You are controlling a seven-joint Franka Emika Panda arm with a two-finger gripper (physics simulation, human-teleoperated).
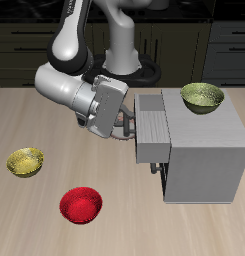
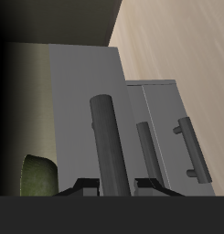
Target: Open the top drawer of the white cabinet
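Observation:
The white cabinet (image 1: 206, 150) stands on the table. Its top drawer (image 1: 154, 113) sticks out partway from the cabinet's front. My gripper (image 1: 130, 122) is at the drawer's front, shut on its dark bar handle. In the wrist view the handle (image 2: 105, 137) runs between my two fingertips (image 2: 82, 187), with the gripper (image 2: 112, 186) around it and the light-grey drawer front (image 2: 72, 110) behind. The lower drawers' handles (image 2: 146, 151) sit farther back and those drawers look closed.
An olive-green bowl (image 1: 202, 97) sits on the cabinet's top; it also shows in the wrist view (image 2: 36, 175). A yellow bowl (image 1: 25, 161) and a red bowl (image 1: 81, 205) lie on the table nearer the front edge. Dark cupboards line the back.

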